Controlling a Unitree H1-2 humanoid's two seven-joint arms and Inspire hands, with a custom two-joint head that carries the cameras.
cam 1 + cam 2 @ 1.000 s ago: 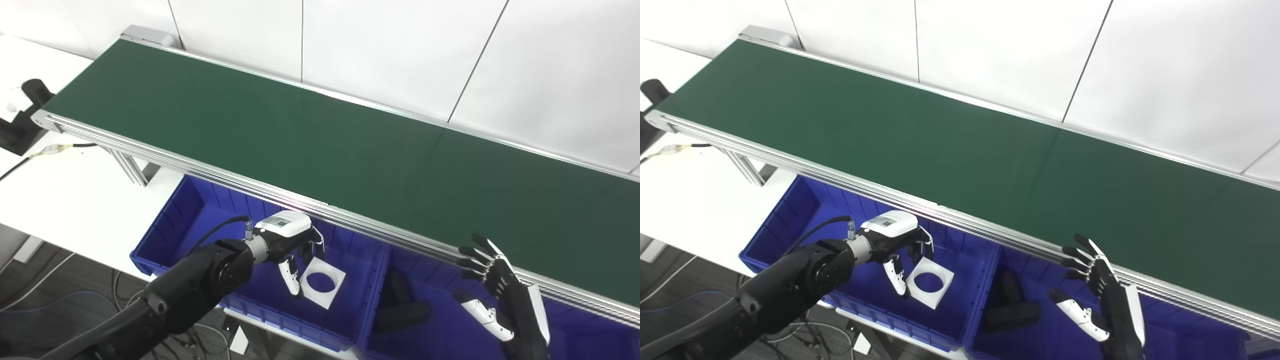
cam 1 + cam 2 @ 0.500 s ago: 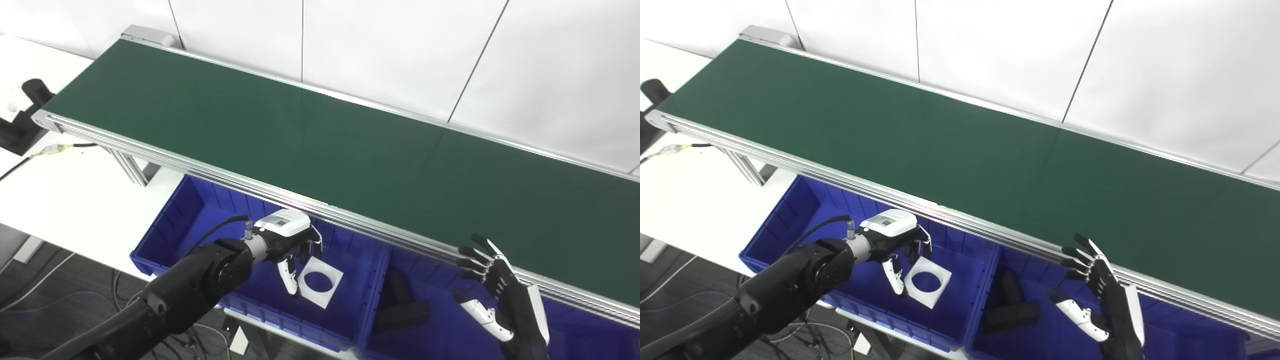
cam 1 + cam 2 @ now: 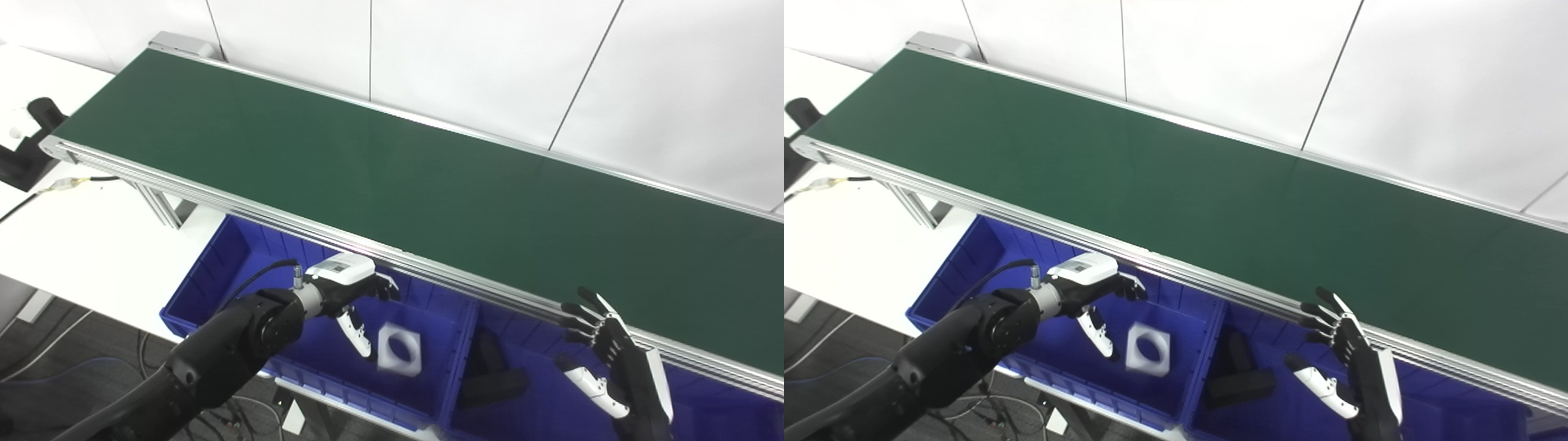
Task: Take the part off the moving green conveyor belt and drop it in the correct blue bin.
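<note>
A: On the back of your left hand (image 3: 352, 288) there is a white cover with a small grey label, but the print is too small to read. I see no other writing or brand.

B: And where is the part?

A: The white square part (image 3: 399, 350), with a round hole in its middle, is inside the left blue bin (image 3: 202, 278). It looks blurred and tilted, just right of your left thumb and below the fingers, and it does not touch the hand.

B: So the left hand holds nothing?

A: Yes, its fingers are spread apart over the bin and they hold nothing.

B: And my right hand?

A: Your right hand (image 3: 1344, 355) is also spread wide and free, above the right blue bin (image 3: 1458, 401), near the front rail of the green conveyor belt (image 3: 392, 165). Two black parts (image 3: 1240, 373) lie in that bin.
</note>
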